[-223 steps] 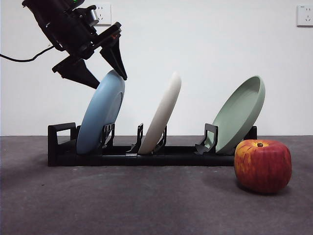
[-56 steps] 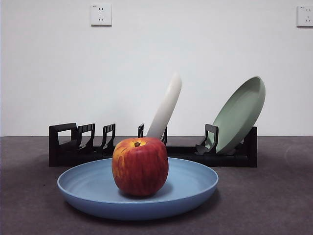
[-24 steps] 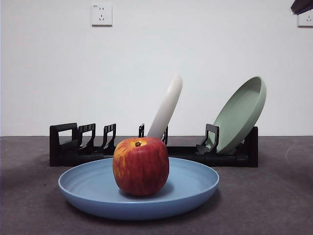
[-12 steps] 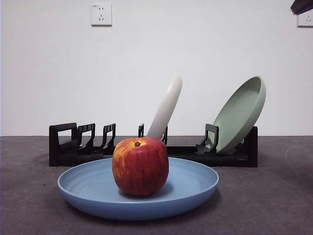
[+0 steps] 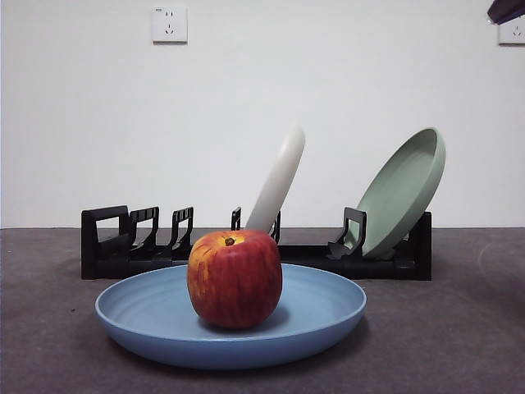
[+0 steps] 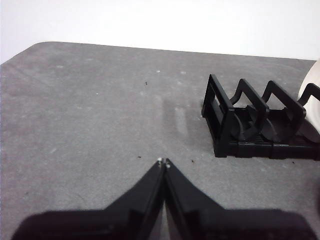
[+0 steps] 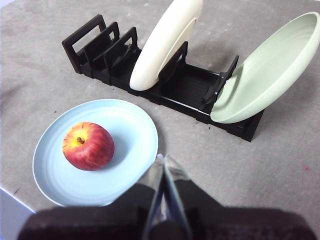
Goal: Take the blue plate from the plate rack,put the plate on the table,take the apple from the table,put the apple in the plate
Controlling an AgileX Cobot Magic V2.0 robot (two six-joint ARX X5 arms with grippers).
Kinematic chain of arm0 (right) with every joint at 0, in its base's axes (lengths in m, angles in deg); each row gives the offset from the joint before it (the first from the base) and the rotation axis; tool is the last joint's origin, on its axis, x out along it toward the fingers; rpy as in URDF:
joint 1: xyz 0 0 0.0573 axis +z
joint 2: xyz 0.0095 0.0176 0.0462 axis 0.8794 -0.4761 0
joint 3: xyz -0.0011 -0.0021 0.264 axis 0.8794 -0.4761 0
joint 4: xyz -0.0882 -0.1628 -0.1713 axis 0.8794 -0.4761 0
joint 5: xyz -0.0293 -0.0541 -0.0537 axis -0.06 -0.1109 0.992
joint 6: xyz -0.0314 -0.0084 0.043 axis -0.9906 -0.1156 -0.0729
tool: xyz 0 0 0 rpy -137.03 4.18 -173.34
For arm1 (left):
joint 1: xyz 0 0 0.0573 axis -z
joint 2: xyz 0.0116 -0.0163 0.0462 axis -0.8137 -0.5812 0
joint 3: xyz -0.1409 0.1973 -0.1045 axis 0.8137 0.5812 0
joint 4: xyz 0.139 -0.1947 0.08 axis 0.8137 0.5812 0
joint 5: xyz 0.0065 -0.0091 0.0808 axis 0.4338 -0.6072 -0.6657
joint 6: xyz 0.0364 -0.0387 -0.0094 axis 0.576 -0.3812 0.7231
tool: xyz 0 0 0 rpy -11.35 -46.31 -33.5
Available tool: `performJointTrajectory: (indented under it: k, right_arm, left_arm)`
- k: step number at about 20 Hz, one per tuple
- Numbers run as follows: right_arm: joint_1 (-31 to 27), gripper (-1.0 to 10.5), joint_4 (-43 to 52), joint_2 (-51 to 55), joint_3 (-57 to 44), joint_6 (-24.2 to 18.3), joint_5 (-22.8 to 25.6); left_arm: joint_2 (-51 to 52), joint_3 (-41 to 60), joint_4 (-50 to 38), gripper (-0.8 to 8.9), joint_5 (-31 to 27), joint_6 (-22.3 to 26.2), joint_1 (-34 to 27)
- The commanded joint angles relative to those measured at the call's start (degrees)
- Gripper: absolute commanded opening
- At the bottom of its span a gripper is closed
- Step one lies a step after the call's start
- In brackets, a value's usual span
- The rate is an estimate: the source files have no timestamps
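A large round red apple streaked with yellow-orange (image 5: 235, 278) is sitting upright, stem dimple up, inside a wide, shallow, matte light-blue plate (image 5: 328, 316), which is lying flat on the dark grey, mottled table (image 5: 459, 345) in front of a long, low black plastic plate rack (image 5: 123, 246). In the right wrist view the apple is resting off-centre in the plate, towards the rim farther from the rack's occupied end. The rack's slots near its boxy handle end are standing vacant, while a cream-white plate (image 5: 279, 182) is leaning in a middle slot and a sage-green plate (image 5: 406, 190) is leaning at the far end.

Judging by this layout, every step of the task appears finished: plate out of the rack and on the table, apple in the plate. No further handling seems called for beyond keeping both arms clear of the plate.

The right gripper (image 7: 164, 159) is hanging above the table with its two black jaws pressed together and pinching nothing; it is near the plate's rim on the side towards the sage-green plate, apart from both plate and apple. A black tip at the front view's top right corner is probably this arm. The left gripper (image 6: 163, 161), jaws likewise pressed together and holding nothing, is waiting over bare table beyond the rack's handle end, well apart from the apple.
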Motion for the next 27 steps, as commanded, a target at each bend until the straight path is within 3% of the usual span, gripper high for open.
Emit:
performJointTrajectory:
  k: [1,13,16,20,24,27]
  right_arm:
    - [0.00,-0.1,0.15,0.04,-0.37,0.57,0.15]
    - [0.00,-0.1,-3.34,0.17,-0.33,-0.22,0.20]
    - [-1.20,-0.1,-4.13,1.07,-0.39,-7.15,1.70]
    - [-16.83,-0.1,3.06,6.12,-2.27,-8.41,1.49]
    - [-35.34,-0.1,20.85,13.62,-11.63,-8.70,-11.17]
    - [-42.10,0.0,29.59,18.08,-20.83,-8.74,-18.16]
  left_arm:
    - [0.13,0.76,-0.37,-0.03,-0.11,0.04,-0.17]
    - [0.13,0.76,-0.37,-0.03,-0.11,0.04,-0.17]
    - [0.13,0.76,-0.37,-0.03,-0.11,0.04,-0.17]
    - [0.13,0.76,-0.37,-0.03,-0.09,0.04,-0.17]
    - [0.13,0.76,-0.37,-0.03,-0.09,0.04,-0.17]
    - [0.13,0.76,-0.37,-0.03,-0.11,0.04,-0.17]
